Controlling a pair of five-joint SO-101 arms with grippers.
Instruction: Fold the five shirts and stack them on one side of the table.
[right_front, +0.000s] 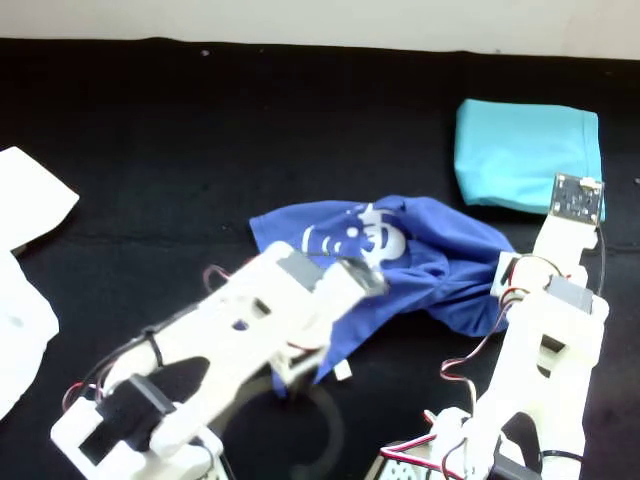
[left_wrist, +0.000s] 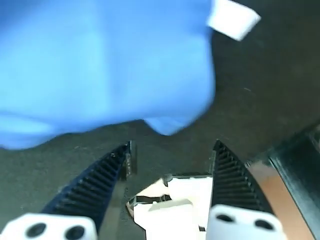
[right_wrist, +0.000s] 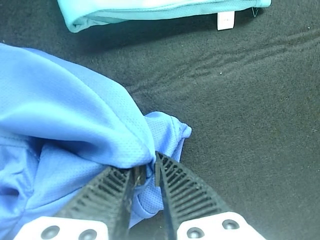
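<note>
A crumpled blue shirt (right_front: 420, 255) with a white print lies mid-table. My right gripper (right_wrist: 150, 164) is shut on a fold at the blue shirt's (right_wrist: 65, 115) right edge. My left gripper (left_wrist: 174, 147) stands open just off the blue shirt's (left_wrist: 100, 60) near edge, close to its white tag (left_wrist: 232, 17), with nothing between the fingers. A folded turquoise shirt (right_front: 525, 155) lies at the back right, a short way beyond the right gripper; its edge (right_wrist: 150, 10) and small label show in the right wrist view.
White shirts (right_front: 25, 260) lie bunched at the table's left edge. The black tablecloth (right_front: 200, 130) is bare across the back and the left middle. Both arms' bases and loose wires (right_front: 455, 365) crowd the near edge.
</note>
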